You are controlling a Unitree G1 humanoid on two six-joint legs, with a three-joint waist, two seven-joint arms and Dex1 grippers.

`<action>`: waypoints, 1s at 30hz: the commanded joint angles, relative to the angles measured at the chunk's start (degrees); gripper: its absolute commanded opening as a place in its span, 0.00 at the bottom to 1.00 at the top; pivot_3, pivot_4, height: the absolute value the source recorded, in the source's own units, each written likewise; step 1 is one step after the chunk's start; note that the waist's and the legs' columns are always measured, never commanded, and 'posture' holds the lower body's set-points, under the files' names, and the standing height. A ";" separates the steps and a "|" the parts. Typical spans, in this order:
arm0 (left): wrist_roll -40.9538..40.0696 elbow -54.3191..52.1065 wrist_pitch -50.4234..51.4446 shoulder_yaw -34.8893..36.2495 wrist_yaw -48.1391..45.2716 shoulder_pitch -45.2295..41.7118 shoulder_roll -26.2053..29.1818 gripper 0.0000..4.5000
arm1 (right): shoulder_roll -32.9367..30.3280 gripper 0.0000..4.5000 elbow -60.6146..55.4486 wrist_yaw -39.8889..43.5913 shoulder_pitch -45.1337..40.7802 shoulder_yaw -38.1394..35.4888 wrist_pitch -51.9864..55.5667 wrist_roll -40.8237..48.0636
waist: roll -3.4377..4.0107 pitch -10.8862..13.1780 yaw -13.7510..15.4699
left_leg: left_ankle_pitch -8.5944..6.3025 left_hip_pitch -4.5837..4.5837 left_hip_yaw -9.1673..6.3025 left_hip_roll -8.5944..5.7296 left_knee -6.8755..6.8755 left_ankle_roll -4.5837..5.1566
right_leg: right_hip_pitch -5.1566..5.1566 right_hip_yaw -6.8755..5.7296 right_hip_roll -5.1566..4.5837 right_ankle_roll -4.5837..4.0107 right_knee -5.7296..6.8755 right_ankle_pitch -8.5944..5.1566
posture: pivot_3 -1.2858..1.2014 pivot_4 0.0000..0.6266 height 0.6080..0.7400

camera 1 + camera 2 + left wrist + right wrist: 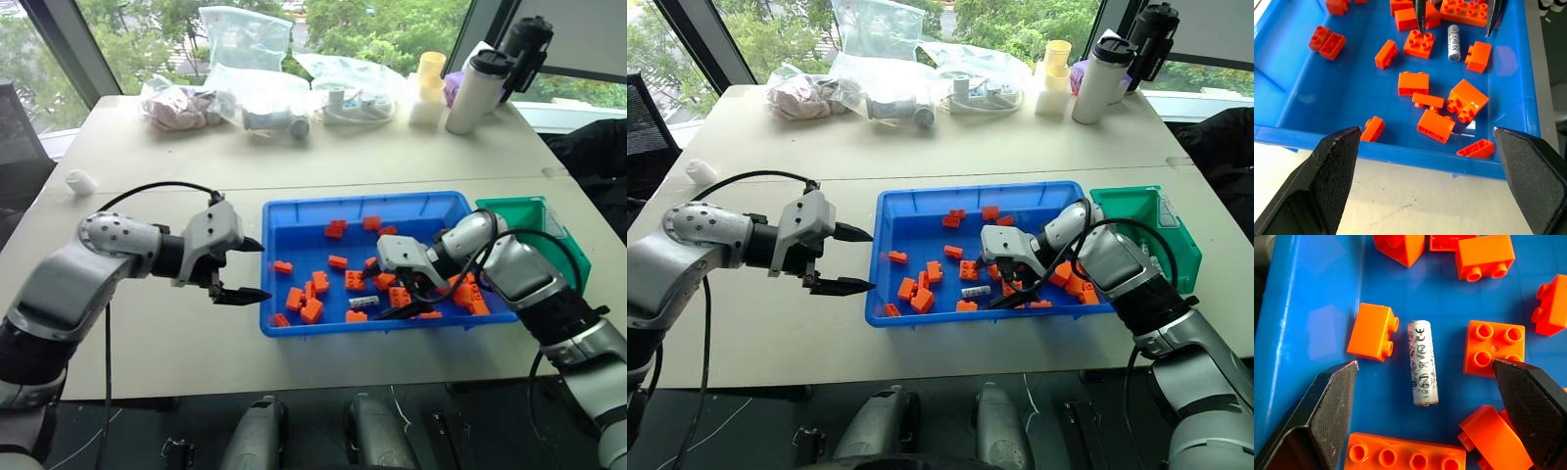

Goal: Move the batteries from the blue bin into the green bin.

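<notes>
Partly cropped: right pincer fingertips.

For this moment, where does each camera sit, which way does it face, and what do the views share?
Left and right eye views: on the head, looking forward and down over both arms at the table, blue bin and green bin.
Left wrist view: on the left arm, facing across the blue bin's rim; its open left tool frames orange bricks.
Right wrist view: on the right arm, looking down into the bin; its open right tool straddles a battery.
Shared: both wrist views show that battery.
</notes>
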 commanded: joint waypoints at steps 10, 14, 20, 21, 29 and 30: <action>1.28 -0.43 -1.11 0.53 0.03 -0.83 -0.08 1.00 | 4.44 0.01 7.24 -2.21 -1.57 1.02 -7.84 -8.91 | -0.08 -0.08 0.04 | 0.00 0.04 -0.01 -0.02 0.00 -0.01 | 0.03 -0.02 -0.02 0.00 0.02 0.00 | 0.52 0.24 1.00; 1.45 -0.35 -1.33 0.49 0.20 -0.62 -0.18 1.00 | 5.91 0.01 5.71 -3.66 -1.32 -1.84 -5.61 -6.92 | -0.11 -0.10 -0.02 | 0.01 0.04 -0.01 -0.01 0.00 -0.01 | 0.03 -0.02 -0.01 0.00 0.04 0.00 | 0.52 0.24 1.00; 1.55 -0.14 -1.53 0.22 0.40 -0.89 -0.60 1.00 | 5.96 0.18 5.12 -5.35 -2.35 -6.07 -2.16 -4.81 | -0.10 -0.09 -0.02 | 0.01 0.04 -0.01 -0.01 0.00 -0.01 | 0.02 -0.02 -0.01 0.00 0.05 0.00 | 0.52 0.24 1.00; 1.60 -0.11 -1.54 0.18 0.40 -0.89 -0.63 1.00 | 5.57 0.29 5.06 -5.23 -2.58 -6.68 -1.62 -4.49 | -0.10 -0.09 -0.01 | 0.01 0.04 -0.01 -0.01 0.00 -0.01 | 0.02 -0.02 0.00 0.00 0.05 0.00 | 0.52 0.24 1.00; 2.02 0.06 -1.71 -0.20 0.38 -0.90 -1.23 1.00 | 0.82 0.81 -4.43 1.45 -0.63 -7.41 10.00 1.11 | -0.06 -0.07 0.04 | 0.00 0.02 -0.01 -0.01 -0.01 -0.01 | 0.02 -0.02 -0.01 0.00 0.04 0.00 | 0.52 0.24 1.00; 2.06 0.07 -1.70 -0.18 0.38 -0.89 -1.33 1.00 | 0.54 0.81 -5.71 1.54 -0.06 -6.97 10.49 1.22 | -0.07 -0.07 -0.06 | 0.00 0.02 -0.02 -0.01 -0.01 -0.01 | 0.01 -0.02 -0.01 0.00 0.04 0.00 | 0.52 0.24 1.00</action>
